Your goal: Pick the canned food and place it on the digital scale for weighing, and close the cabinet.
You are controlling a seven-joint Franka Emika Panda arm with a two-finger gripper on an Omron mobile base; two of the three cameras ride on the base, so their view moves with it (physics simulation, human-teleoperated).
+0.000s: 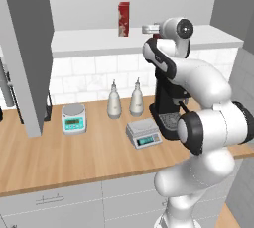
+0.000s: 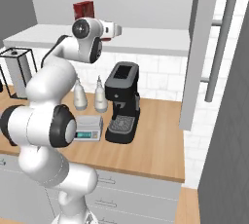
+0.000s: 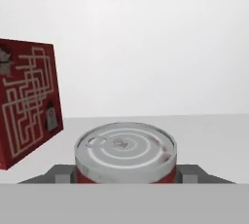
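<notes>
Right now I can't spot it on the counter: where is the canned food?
In the hand view the canned food sits on the white cabinet shelf, between the gripper fingers, with the red carton just to its left.

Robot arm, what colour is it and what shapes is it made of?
The arm is glossy white, built of fat rounded tubes. Its joints are dark grey bands and round black caps, like the one near the wrist. The gripper has small blocky grey fingertips. No cables or markings show.
</notes>
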